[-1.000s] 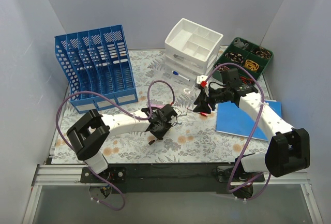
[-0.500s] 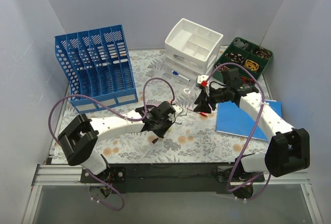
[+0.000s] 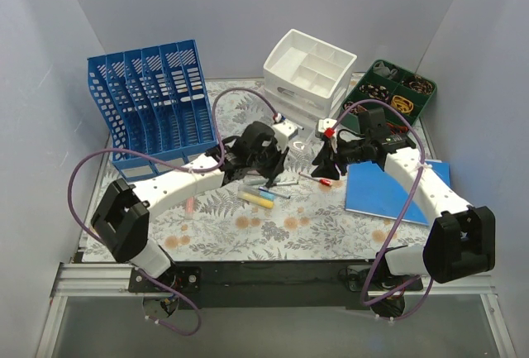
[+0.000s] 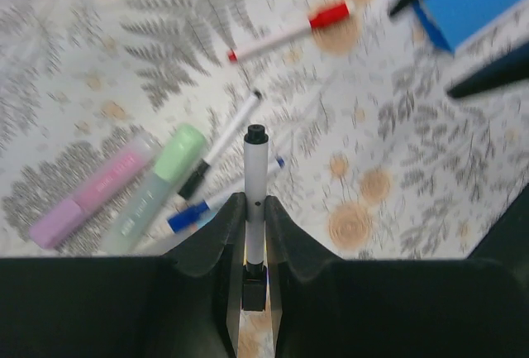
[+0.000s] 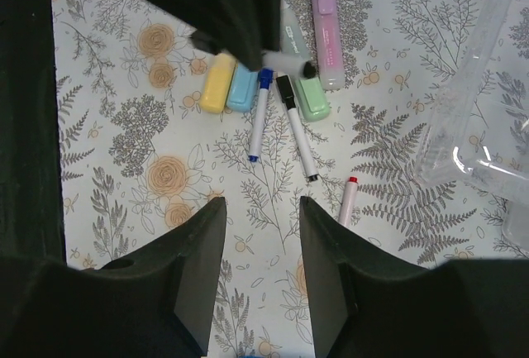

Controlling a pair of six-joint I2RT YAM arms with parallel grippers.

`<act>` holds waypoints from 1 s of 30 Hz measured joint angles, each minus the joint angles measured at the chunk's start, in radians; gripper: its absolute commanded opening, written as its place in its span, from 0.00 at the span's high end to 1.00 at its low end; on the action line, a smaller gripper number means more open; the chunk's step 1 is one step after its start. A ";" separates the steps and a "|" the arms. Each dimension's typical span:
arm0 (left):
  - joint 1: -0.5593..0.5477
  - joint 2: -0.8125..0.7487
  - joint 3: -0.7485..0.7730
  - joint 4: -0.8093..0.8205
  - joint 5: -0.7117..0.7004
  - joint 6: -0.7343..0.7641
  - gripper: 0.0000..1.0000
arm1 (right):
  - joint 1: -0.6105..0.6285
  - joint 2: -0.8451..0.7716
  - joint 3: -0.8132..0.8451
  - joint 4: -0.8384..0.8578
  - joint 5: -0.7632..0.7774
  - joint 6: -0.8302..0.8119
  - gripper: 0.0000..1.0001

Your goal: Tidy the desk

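The desk (image 3: 248, 234) has a pale fern-and-flower print. My left gripper (image 3: 269, 168) hangs above its middle, shut on a white marker (image 4: 254, 168) with a black tip that points away between the jaws (image 4: 254, 209). Below it lie a pink highlighter (image 4: 87, 201), a green highlighter (image 4: 161, 184), a blue-capped marker (image 4: 194, 213), a black-tipped marker (image 4: 223, 139) and a red-capped marker (image 4: 285, 34). My right gripper (image 3: 324, 164) is open and empty above the desk (image 5: 261, 205), just right of these pens, with the red-capped marker (image 5: 347, 199) by its right finger.
A blue file rack (image 3: 153, 110) stands at the back left. A white drawer unit (image 3: 307, 73) is at the back centre and a green parts tray (image 3: 393, 93) at the back right. A blue notebook (image 3: 397, 193) lies right. A yellow highlighter (image 3: 258, 199) lies mid-desk.
My left gripper has risen from the desk's front middle and moved back toward the drawer unit with the white marker. The highlighters beneath it now show. The right arm has barely moved.
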 measured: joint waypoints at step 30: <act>0.259 0.453 0.550 0.254 -0.389 -1.081 0.85 | -0.017 -0.029 -0.009 0.000 -0.027 -0.004 0.51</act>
